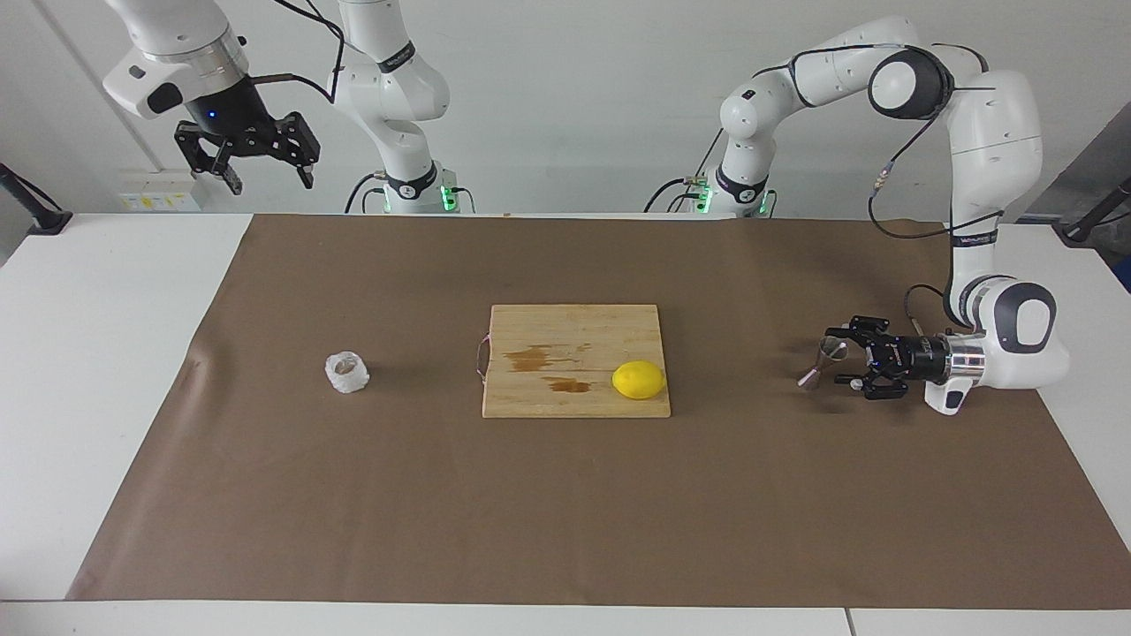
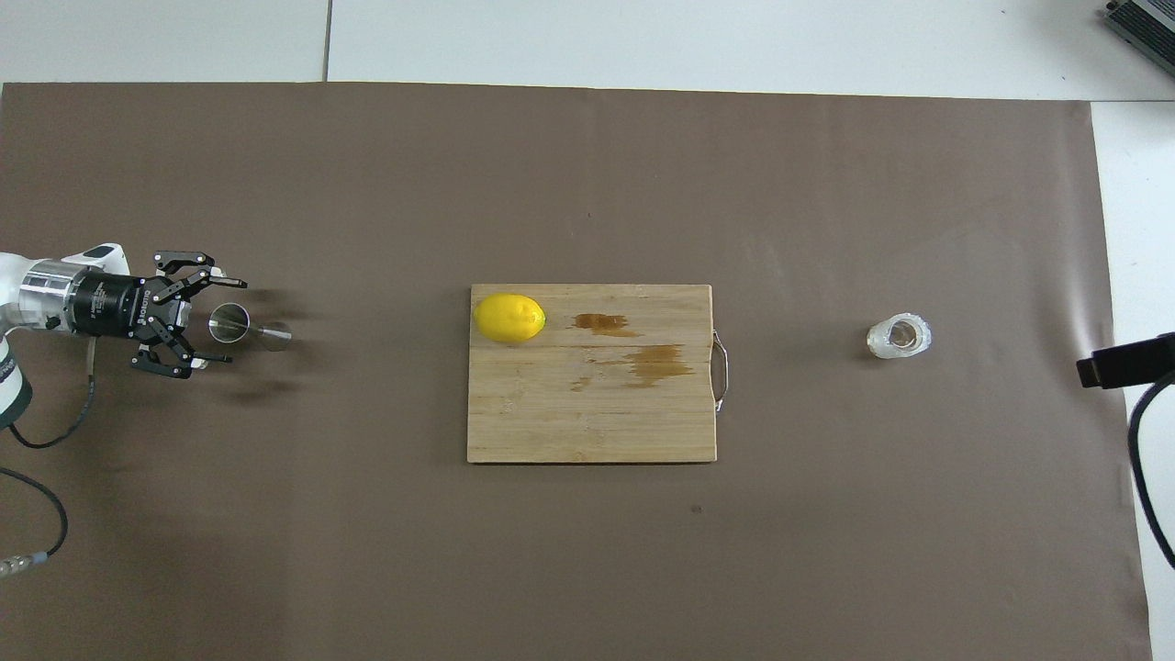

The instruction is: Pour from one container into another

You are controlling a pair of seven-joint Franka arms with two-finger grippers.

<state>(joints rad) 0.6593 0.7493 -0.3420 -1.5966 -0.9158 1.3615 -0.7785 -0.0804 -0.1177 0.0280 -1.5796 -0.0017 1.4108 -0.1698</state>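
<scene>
While the right end effector hangs released, high over the tabletop's right-arm end, the left end effector sits low and level, its spread fingers flanking the upright steel jigger without clearly gripping. The translucent cup stands well apart, past the cutting board and lemon.

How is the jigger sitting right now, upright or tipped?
Upright: the jigger stands on the brown mat, its round mouth facing up, between the left pincer's open fingers.
</scene>
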